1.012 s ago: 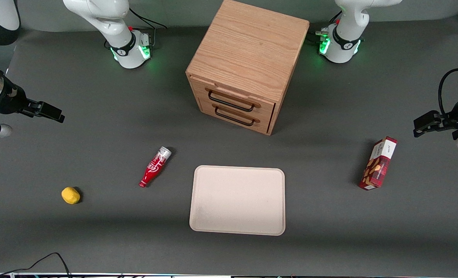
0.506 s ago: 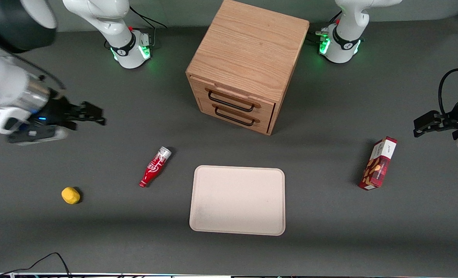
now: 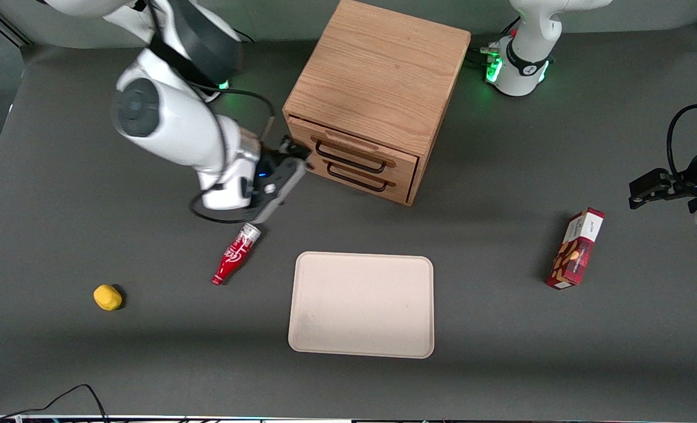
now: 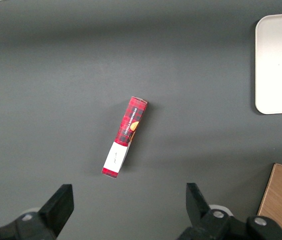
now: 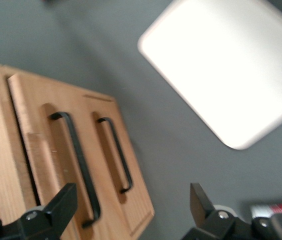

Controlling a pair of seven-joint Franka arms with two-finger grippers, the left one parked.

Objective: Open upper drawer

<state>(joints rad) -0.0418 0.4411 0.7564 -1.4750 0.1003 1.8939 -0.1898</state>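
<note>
The oak cabinet (image 3: 377, 88) stands at the middle of the table, far from the front camera. Its upper drawer (image 3: 360, 154) is shut and bears a wide black wire handle (image 3: 348, 157); the lower twin drawer (image 3: 364, 177) sits under it. My right gripper (image 3: 298, 155) is open and empty, just in front of the cabinet at the end of the upper handle toward the working arm's side, not touching it. In the right wrist view the upper drawer's handle (image 5: 78, 160) and the lower handle (image 5: 118, 155) show between the open fingers (image 5: 61, 205).
A cream tray (image 3: 361, 304) lies nearer the front camera than the cabinet. A red bottle (image 3: 235, 254) lies just below my gripper. A yellow lump (image 3: 107, 297) sits toward the working arm's end. A red box (image 3: 576, 248) stands toward the parked arm's end.
My right arm has swung from the table's working-arm end across to the cabinet's front, bringing the open gripper to the upper handle's end. Both drawers stay shut.
</note>
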